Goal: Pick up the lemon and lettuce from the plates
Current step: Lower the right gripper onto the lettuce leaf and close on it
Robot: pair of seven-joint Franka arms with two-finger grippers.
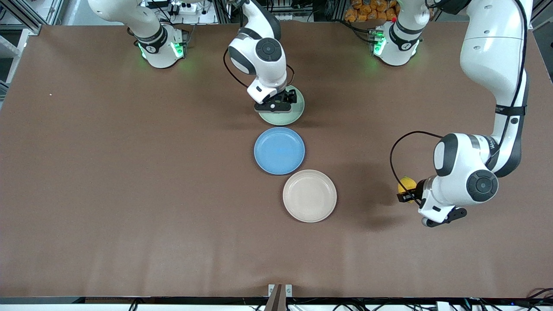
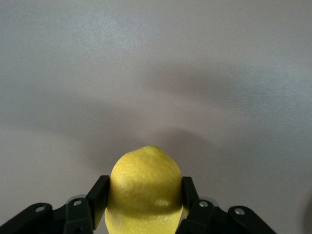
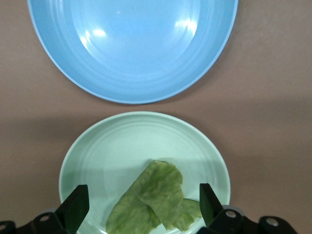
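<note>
While left claw (image 1: 405,193) pinches lemon (image 1: 407,183), lettuce (image 3: 156,200) lies centered under spread right claw (image 3: 141,207), long axis 1-to-7 o'clock.

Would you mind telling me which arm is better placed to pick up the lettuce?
Right: the right gripper hangs open above the lettuce on the mint plate; the left gripper holds the lemon.

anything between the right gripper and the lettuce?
Nothing visible. The right gripper hangs open over the mint plate, its fingers either side of the lettuce lying bare on it. The left gripper holds the lemon over the table.
</note>
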